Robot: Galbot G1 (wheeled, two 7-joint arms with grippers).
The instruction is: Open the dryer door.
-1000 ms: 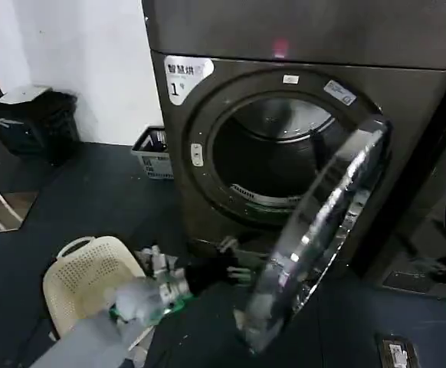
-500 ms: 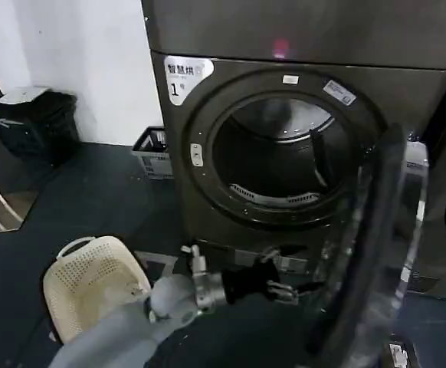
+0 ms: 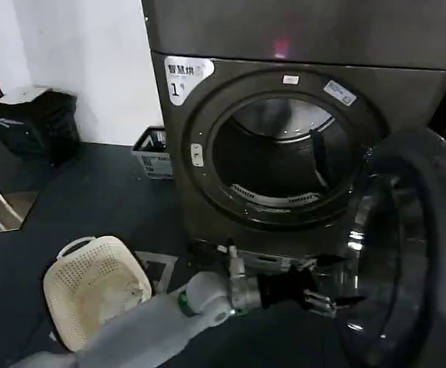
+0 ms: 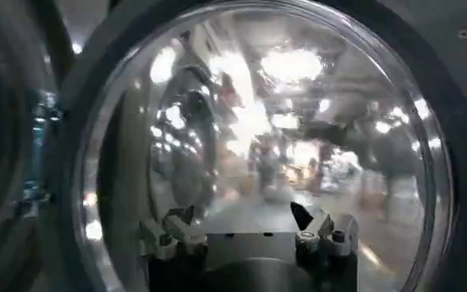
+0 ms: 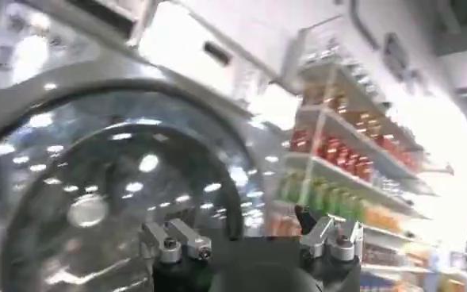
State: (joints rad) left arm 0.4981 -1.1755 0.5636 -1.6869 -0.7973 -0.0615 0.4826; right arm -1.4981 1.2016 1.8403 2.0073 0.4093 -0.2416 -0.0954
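Dark laundry floor [image 3: 93, 199], dryer [image 3: 284, 153] ahead. Dryer door [image 3: 407, 253] swung wide open at right; left end effector [image 3: 323, 295] spread, empty, against its inner glass. Right end effector [image 5: 249, 234] also spread.

dryer door [image 3: 407, 253] swung wide open, left gripper [image 3: 326, 295] beside its inner glass

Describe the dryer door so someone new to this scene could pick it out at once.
Start at the big dark dryer labelled 1 against the white wall. Hanging swung wide open to the right of its round drum opening is the dryer door, a thick round porthole of dark rim and glossy glass, with the left gripper at its inner face.
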